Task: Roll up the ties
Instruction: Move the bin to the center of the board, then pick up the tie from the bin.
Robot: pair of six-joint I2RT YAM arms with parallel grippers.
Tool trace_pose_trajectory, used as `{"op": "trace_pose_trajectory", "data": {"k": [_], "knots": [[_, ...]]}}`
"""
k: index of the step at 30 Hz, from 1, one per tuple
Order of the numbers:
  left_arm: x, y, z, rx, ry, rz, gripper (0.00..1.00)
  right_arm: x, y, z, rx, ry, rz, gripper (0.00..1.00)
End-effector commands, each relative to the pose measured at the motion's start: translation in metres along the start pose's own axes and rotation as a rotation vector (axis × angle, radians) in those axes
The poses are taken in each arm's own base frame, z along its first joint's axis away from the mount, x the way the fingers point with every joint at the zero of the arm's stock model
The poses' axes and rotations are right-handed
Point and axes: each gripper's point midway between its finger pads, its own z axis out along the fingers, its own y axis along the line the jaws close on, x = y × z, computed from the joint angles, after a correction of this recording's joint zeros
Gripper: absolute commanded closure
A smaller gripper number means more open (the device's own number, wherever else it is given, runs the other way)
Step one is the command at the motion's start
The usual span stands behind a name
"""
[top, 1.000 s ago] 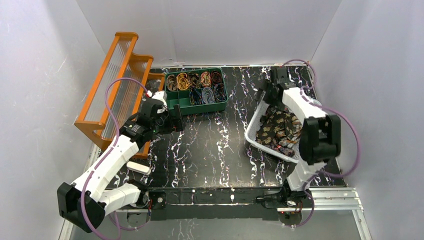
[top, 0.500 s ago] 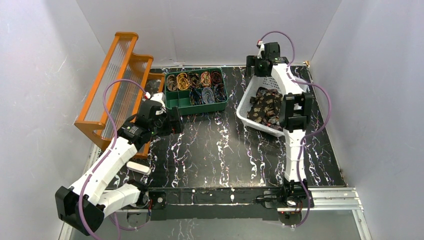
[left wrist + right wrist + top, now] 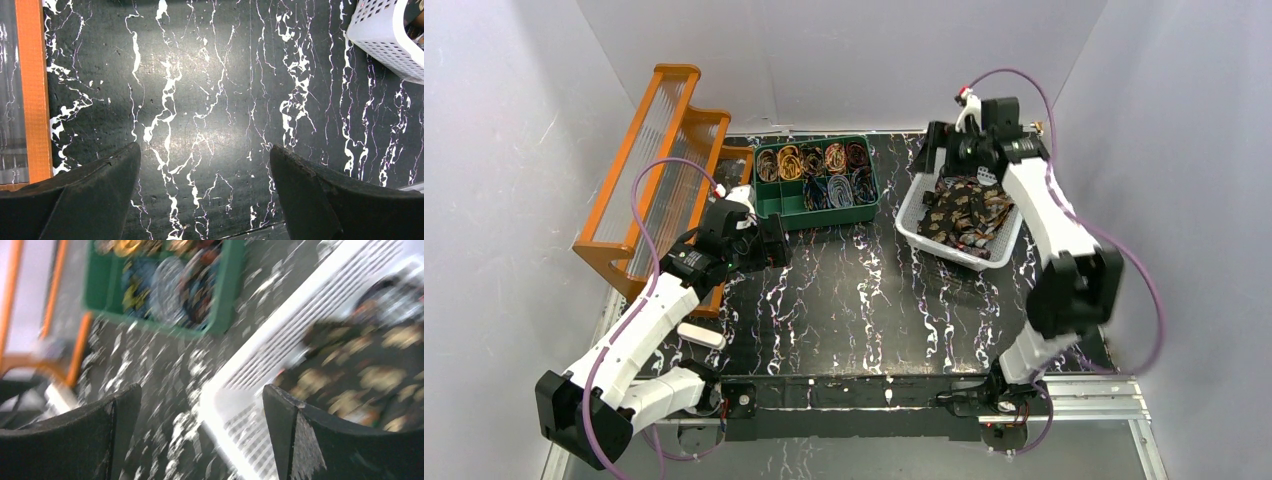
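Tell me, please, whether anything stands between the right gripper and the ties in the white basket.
Nothing visible does. The ties lie uncovered in a heap in the open-topped white basket, and the right gripper hangs open above the basket's far-left corner, with only that rim beneath its fingers.

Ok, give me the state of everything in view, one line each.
Left claw: open, holding nothing.
Right claw: open, holding nothing, by the white basket rim.
Loose ties: unrolled, heaped in the basket.
Coiled ties: rolled, sitting in the green tray compartments.
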Motion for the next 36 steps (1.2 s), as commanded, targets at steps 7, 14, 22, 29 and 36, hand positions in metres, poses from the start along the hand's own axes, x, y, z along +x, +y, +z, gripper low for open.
{"op": "trace_pose_trajectory", "data": {"k": [7, 14, 22, 29, 36], "knots": [[-0.012, 0.002, -0.005, -0.018, -0.04, 0.017, 0.02, 0.174, 0.074, -0.066, -0.242, 0.252, 0.211, 0.01], [-0.012, -0.001, -0.005, -0.003, -0.032, 0.024, 0.02, 0.189, -0.033, -0.053, 0.282, 0.165, 0.164, 0.01], [-0.008, 0.001, -0.009, -0.005, -0.035, 0.016, 0.02, 0.146, -0.114, -0.066, 0.556, 0.015, 0.292, 0.01], [-0.005, 0.003, -0.007, -0.01, -0.022, 0.03, 0.02, 0.113, -0.172, -0.083, 0.663, -0.068, 0.472, 0.01], [0.0, 0.002, -0.002, 0.001, 0.003, 0.051, 0.02, 0.076, -0.163, -0.097, 0.554, -0.156, 0.548, 0.01]]}}
